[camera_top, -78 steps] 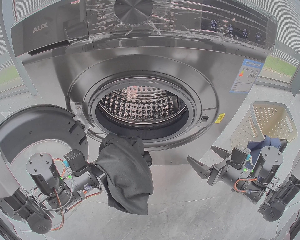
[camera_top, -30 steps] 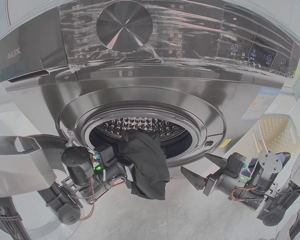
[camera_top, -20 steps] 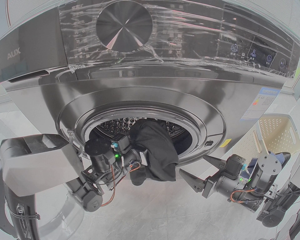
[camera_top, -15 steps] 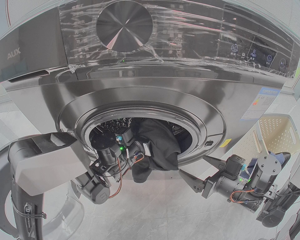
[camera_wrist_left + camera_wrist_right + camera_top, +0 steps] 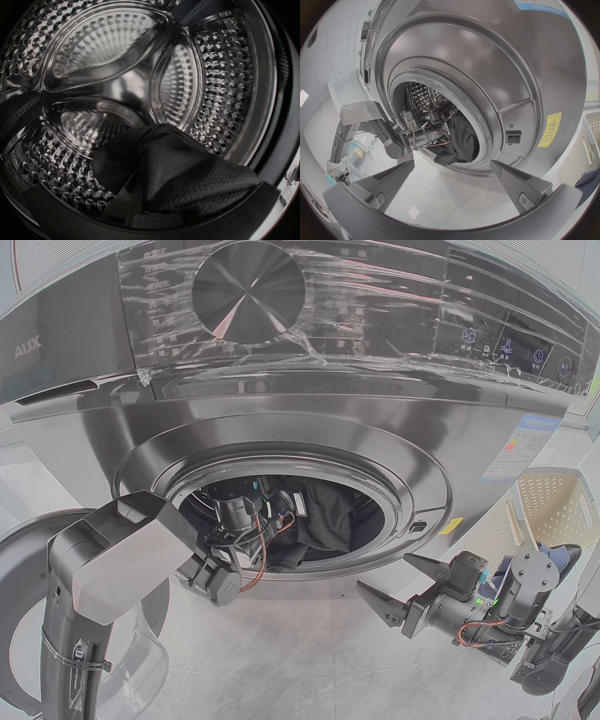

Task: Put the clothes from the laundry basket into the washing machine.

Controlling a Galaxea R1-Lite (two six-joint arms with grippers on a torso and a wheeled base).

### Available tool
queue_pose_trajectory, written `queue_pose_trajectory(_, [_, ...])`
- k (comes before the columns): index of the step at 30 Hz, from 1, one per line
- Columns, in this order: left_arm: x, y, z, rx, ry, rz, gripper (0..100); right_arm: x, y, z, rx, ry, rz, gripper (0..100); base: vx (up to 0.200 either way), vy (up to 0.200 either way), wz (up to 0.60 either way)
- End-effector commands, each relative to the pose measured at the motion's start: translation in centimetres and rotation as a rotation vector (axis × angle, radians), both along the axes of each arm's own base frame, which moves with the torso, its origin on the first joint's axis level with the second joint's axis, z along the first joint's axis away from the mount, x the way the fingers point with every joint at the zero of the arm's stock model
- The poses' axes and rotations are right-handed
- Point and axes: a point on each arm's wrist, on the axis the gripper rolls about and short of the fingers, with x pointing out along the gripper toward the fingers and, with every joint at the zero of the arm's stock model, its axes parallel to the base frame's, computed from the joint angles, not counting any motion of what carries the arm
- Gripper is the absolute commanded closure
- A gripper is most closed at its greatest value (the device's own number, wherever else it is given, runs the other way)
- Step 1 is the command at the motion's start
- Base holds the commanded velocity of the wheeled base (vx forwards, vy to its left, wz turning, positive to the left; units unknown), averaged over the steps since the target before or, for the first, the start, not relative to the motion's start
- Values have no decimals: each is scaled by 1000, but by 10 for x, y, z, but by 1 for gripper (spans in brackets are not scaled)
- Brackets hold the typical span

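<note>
Left fingers (image 5: 299, 505) clamped on black garment (image 5: 328, 518), now pushed into washing machine (image 5: 300, 421), right fingers (image 5: 380, 607) apart

The left arm (image 5: 119, 552) stretches forward, its wrist (image 5: 240, 515) inside the mouth of the washing machine (image 5: 325, 421). The right gripper (image 5: 382, 571) hangs low, jaws spread wide and empty, pointing toward the robot's left.

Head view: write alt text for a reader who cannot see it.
The left arm is inside the washing machine mouth with a black garment. The right claw hangs open near the laundry basket holding blue clothes.
</note>
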Motion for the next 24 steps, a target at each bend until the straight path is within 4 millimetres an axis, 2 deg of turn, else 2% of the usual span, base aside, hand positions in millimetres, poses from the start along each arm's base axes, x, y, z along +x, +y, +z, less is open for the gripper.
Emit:
queue_pose_trajectory(1, [22,2,14,-21,-24,58,100,0,0,-2,-4,4,0,0,0,0,0])
queue_pose_trajectory(5, [29,2,25,-33,-38,76,100,0,0,-2,-4,4,0,0,0,0,0])
queue_pose_trajectory(12, [29,7,21,-30,-19,103,100,1,1,-1,-3,3,0,0,0,0,0])
queue_pose_trajectory(13, [28,7,20,-32,-12,101,0,1,1,-1,-3,3,0,0,0,0,0])
queue_pose_trajectory(15, [27,7,19,-36,0,98,0,1,0,-1,-4,4,-1,0,0,0,0])
queue_pose_trajectory(17, [19,7,7,-38,63,86,0,0,0,-2,-4,4,0,0,0,0,0])
queue_pose_trajectory(24, [-18,-4,-18,50,189,-8,0,0,0,-2,-4,4,0,0,0,0,0])
